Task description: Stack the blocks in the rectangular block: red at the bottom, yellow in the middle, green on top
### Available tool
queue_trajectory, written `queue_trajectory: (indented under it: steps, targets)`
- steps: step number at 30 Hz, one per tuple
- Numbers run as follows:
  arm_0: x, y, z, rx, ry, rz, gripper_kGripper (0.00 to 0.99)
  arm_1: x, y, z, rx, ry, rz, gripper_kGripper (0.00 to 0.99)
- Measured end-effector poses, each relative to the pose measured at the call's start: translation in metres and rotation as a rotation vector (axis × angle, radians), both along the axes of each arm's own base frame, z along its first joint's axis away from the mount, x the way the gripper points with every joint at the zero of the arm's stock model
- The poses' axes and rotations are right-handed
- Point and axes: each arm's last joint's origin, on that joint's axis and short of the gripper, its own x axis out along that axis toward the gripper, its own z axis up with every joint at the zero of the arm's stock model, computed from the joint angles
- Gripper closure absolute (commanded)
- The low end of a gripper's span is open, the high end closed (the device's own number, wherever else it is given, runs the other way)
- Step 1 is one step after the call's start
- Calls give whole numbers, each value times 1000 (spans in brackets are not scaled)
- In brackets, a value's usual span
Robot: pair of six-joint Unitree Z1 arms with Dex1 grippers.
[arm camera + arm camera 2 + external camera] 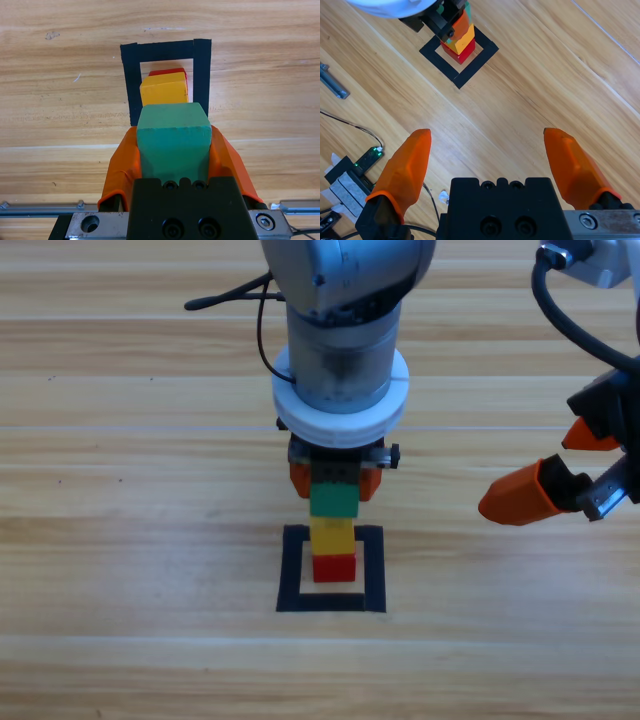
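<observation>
I count three cubes stacked: my left claw (172, 150) grips green (334, 500) atop yellow (332, 537) and red (334, 567); right claw (560, 465) waits wide.

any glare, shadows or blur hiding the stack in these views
High view: soft glare streaks on the table, none on the stack; the left gripper and arm cover the green cube from above. Left wrist view: green cube sharp and fills the middle, the yellow cube hiding most of the red one. Right wrist view: stack small, distant, faint shadow beside it.
</observation>
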Motion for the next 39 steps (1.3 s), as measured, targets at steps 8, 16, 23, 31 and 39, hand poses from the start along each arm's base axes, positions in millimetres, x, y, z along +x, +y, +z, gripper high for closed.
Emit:
queue_trajectory:
  steps: [8, 16, 23, 31, 39]
  targets:
    - [4, -2, -7, 5, 10, 8, 990, 4, 7, -7, -18, 18, 4, 0]
    - [11, 3, -6, -13, 19, 26, 990, 6, 11, -12, -34, 29, 12, 0]
    - [13, 4, -6, -18, 19, 48, 990, 4, 12, -12, -21, 50, 32, 0]
    - [13, 4, -6, -30, 30, 72, 990, 4, 12, -12, -21, 51, 34, 0]
    - [12, 3, -7, -38, 36, 83, 990, 4, 12, -12, -21, 51, 34, 0]
